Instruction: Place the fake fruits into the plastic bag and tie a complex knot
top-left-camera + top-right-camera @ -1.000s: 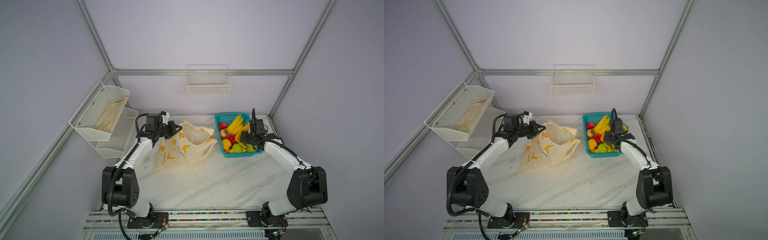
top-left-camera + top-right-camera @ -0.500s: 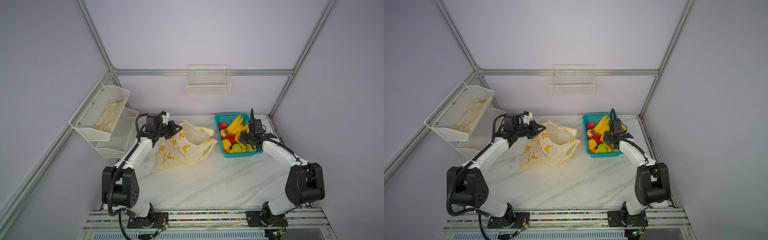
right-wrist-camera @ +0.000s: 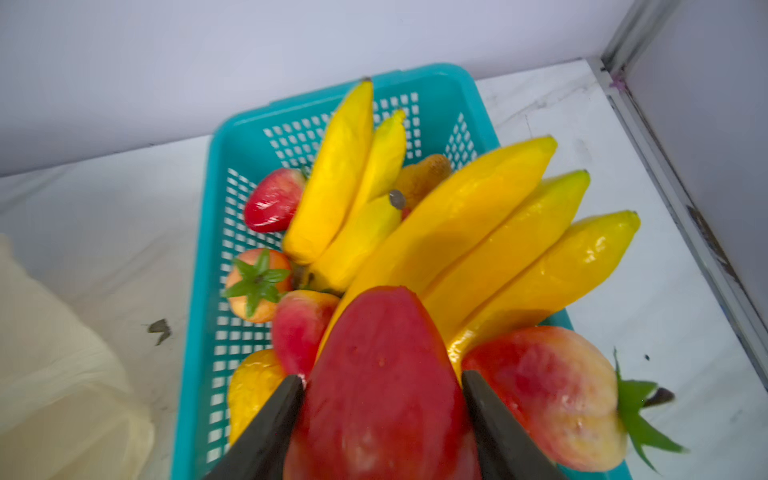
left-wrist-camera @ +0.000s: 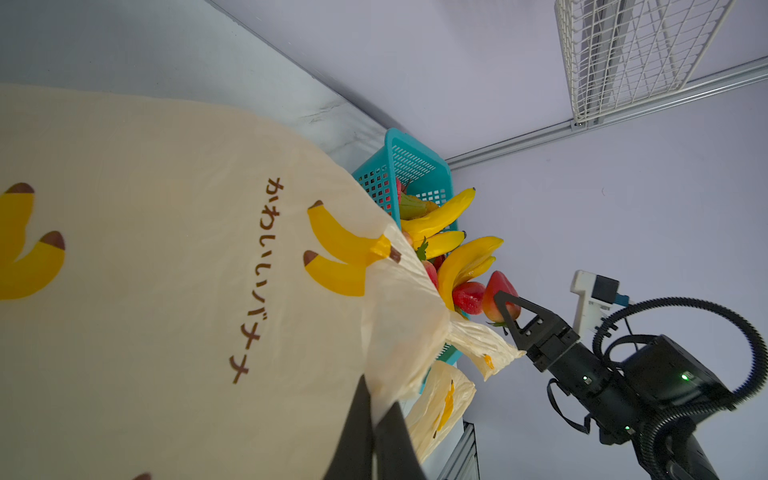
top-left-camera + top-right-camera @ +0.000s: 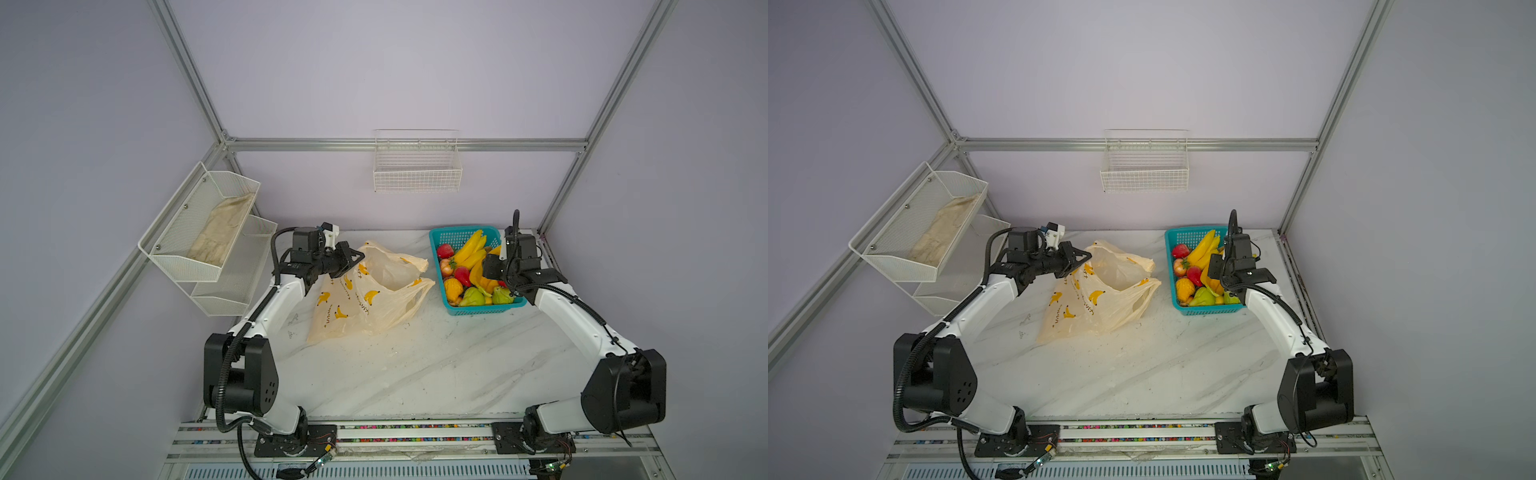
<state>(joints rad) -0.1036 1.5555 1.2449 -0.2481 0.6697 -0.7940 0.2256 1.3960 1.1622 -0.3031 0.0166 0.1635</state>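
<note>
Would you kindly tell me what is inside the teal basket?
Banana bunches, strawberries, green pears, an orange bumpy fruit; anything beneath that pile is hidden.

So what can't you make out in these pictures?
- Inside the plastic bag: both top views, its cloudy film hides it.
- Whether the right gripper grips the red fruit: right wrist view, blurred, contact unclear.
- Fruits beneath the bananas in the teal basket: every view, covered.
- Most of the left gripper: left wrist view, cut by the edge.
</note>
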